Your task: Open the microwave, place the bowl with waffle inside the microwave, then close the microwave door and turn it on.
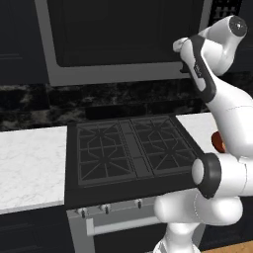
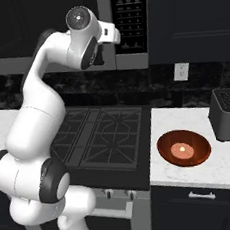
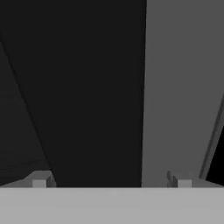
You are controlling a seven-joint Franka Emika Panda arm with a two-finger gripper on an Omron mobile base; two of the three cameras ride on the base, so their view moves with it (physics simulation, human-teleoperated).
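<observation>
Dark glass microwave door (image 1: 118, 32) looks shut, my open gripper (image 3: 111, 181) up against it; bowl (image 2: 184, 148) with waffle (image 2: 182, 150) waits at four o'clock.

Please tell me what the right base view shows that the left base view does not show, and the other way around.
Right base view alone: the whole bowl with the waffle at its centre, on the white counter right of the stove; a dark toaster beside it; a wall outlet; the microwave's black button panel in full.

Left base view alone: more of the white counter left of the stove, and the wide dark microwave door, closed.

Both: the black gas stove, the microwave above it, and the white arm raised to the microwave's front.
</observation>
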